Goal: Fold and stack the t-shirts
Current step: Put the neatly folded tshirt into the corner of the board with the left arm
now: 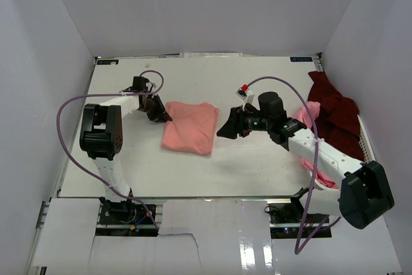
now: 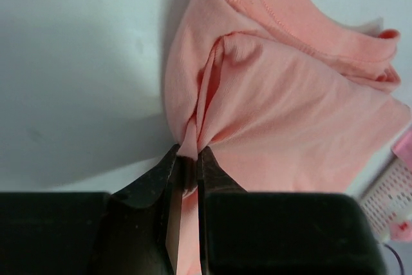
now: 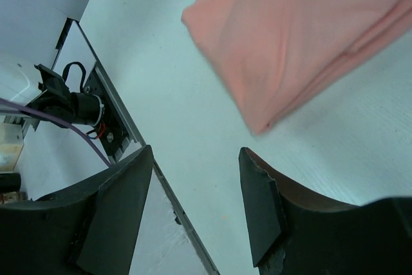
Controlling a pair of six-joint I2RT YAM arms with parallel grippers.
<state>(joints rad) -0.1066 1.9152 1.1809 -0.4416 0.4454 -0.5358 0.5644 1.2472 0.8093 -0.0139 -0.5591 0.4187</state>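
My left tool (image 2: pixel 187 159) is clamped on the pink shirt (image 2: pixel 290 120) edge, I think for dragging it. My right tool (image 3: pixel 196 165), jaws apart, is empty.

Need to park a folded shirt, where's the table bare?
Bare table lies beyond the salmon shirt to the far edge, and in front of it to the near edge. The right side is crowded with the maroon shirt and lighter pink shirt.
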